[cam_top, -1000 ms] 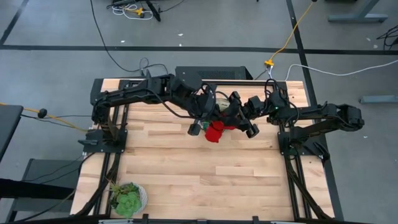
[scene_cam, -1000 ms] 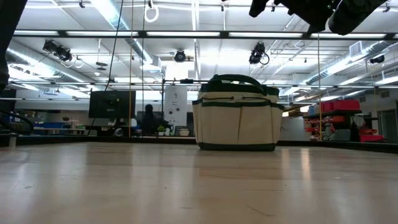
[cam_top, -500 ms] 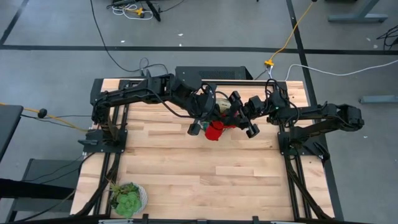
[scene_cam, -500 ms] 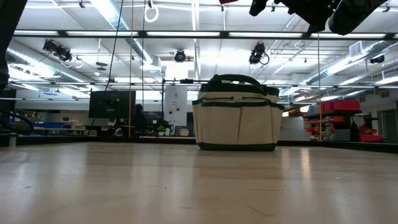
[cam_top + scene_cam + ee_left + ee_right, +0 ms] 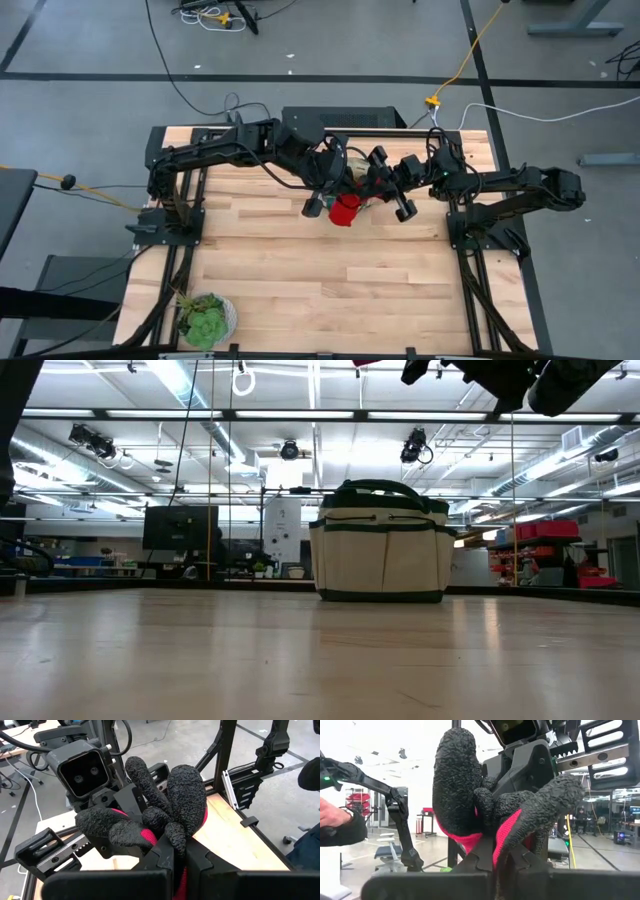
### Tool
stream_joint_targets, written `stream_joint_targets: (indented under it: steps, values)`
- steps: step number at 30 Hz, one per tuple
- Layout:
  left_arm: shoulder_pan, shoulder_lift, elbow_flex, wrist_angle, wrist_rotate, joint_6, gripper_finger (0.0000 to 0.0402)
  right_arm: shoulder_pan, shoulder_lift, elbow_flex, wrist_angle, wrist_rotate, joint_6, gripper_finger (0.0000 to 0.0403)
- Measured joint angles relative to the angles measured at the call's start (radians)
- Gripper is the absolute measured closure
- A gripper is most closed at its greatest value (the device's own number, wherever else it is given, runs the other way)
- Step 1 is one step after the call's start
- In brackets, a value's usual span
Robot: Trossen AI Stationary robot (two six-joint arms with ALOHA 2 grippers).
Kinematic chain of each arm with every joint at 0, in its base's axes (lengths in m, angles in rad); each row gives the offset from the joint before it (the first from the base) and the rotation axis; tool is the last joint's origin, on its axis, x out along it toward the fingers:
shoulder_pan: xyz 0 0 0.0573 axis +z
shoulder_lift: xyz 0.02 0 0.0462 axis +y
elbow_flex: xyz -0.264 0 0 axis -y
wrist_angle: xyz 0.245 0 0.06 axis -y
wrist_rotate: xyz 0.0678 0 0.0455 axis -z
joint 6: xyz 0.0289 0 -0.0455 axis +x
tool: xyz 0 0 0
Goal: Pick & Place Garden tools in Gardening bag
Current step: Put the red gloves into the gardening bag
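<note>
The left gripper (image 5: 179, 851) is clamped tight on the red-and-black gloves (image 5: 160, 815), whose black textured fingers stand up above its dark jaws with the red cuff fabric pinched between them. The right gripper (image 5: 495, 851) is closed on the same gloves (image 5: 470, 795) from the opposite side, so the bundle hangs between both arms. In the high view the two grippers meet over the middle of the far half of the wooden table (image 5: 320, 270), with the gloves (image 5: 345, 210) showing as a red lump just below them, directly above or at the edge of the gardening bag (image 5: 356, 170), which the arms mostly hide. The low view shows the tan bag (image 5: 380, 550) with dark green trim standing upright on the table, handles looped on top. A potted green plant (image 5: 205, 318) sits at the near left corner, well apart.
</note>
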Motion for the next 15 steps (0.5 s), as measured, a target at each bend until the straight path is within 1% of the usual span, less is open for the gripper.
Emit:
stream_joint_targets:
  steps: [4,8,15]
  values:
    - [0.0,0.0,0.0,0.0,-0.01,-0.001,0.0383,0.0,0.0,0.0,-0.001,0.0,-0.013,0.0395]
    - [-0.001,0.0,0.0,0.0,-0.042,-0.001,0.0361,0.0,0.0,0.0,-0.004,0.002,-0.022,0.0398]
    - [-0.001,0.0,0.0,-0.002,-0.054,-0.001,0.0325,0.0,0.0,0.0,-0.005,-0.005,-0.023,0.04]
